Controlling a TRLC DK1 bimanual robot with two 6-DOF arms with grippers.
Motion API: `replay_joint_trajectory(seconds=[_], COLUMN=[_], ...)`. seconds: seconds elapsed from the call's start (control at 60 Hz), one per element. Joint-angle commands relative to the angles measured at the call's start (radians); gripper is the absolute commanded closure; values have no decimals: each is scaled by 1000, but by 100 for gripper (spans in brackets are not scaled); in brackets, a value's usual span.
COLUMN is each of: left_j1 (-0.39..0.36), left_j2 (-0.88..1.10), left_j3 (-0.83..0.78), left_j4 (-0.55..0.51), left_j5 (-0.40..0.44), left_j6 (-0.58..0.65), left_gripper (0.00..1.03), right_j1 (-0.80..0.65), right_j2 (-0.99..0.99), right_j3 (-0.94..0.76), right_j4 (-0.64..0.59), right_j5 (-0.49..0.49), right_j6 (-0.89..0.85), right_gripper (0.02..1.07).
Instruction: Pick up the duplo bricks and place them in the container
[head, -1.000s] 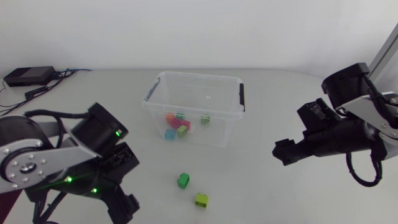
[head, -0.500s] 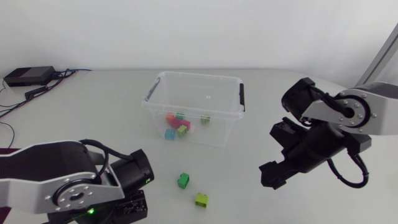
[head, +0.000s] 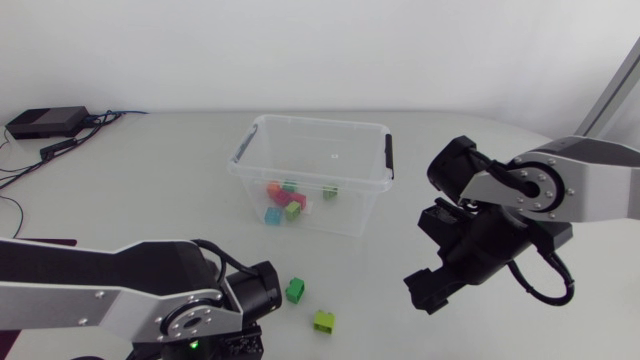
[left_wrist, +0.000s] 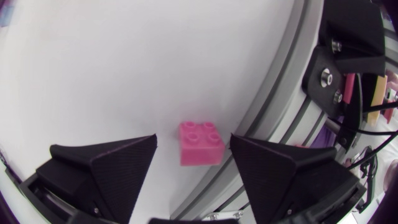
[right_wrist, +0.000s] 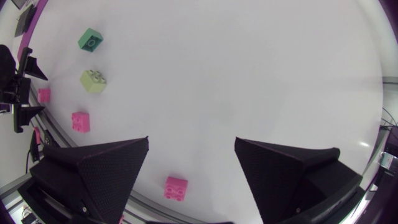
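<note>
Left gripper (left_wrist: 193, 138) is open, wedge fingers wide apart, hovering over a small pink plastic duplo brick (left_wrist: 200, 143). The pink brick sits studs-up between the fingers on the white table (left_wrist: 124, 62), right by the table's edge. Neither finger seems to touch it, and it sits nearer one finger than the other. In head view the left arm (head: 150, 300) fills the lower left of the frame. Its gripper and this brick are cut off below the frame.

Right gripper (right_wrist: 191, 140) is also apart and empty. A second pink brick (right_wrist: 176, 188) lies on the table between its fingers, near the edge. A third pink brick (right_wrist: 80, 121) lies further along that edge.

In head view a dark green brick (head: 294, 290) and a lime green brick (head: 324, 320) sit close together at lower centre, not touching. The clear plastic container with black handles (head: 320, 121) is at centre frame and holds several bricks already.

The step in hand is probably the left grasp of the pink brick.
- Shift sideways first so the brick is centred between the fingers.
- Drop straight down and close on the flat side faces below the studs.
- Keep the fingertips off the table edge.

Risk: the brick looks light, so one finger landing first could push it over the edge. Lift well up before carrying it, so it clears the container rim.
</note>
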Motion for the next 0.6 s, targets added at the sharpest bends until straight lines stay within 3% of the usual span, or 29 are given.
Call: replay_joint_trajectory(seconds=[0.0, 0.033, 0.1, 0.233, 0.4, 0.583], left_j1=[30, 61, 87, 126, 200, 248], left_j2=[18, 29, 41, -20, -103, -157], left_j3=[-9, -1, 0, 26, 122, 260], left_j4=[27, 36, 33, 29, 9, -2], left_j5=[6, 22, 29, 10, -44, -51], left_j6=[-18, -17, -9, -8, -14, -32], left_gripper=[64, 76, 81, 82, 83, 83], right_j1=[26, 36, 52, 87, 84, 87], right_j2=[40, 63, 95, 132, 248, 328], right_j3=[-15, -9, 2, -10, 11, 11], right_j4=[-43, -66, -108, -163, -220, -249], right_j5=[7, 4, -13, -42, 14, 57], right_j6=[33, 31, 31, 28, 2, -1], right_gripper=[7, 7, 7, 7, 20, 21])
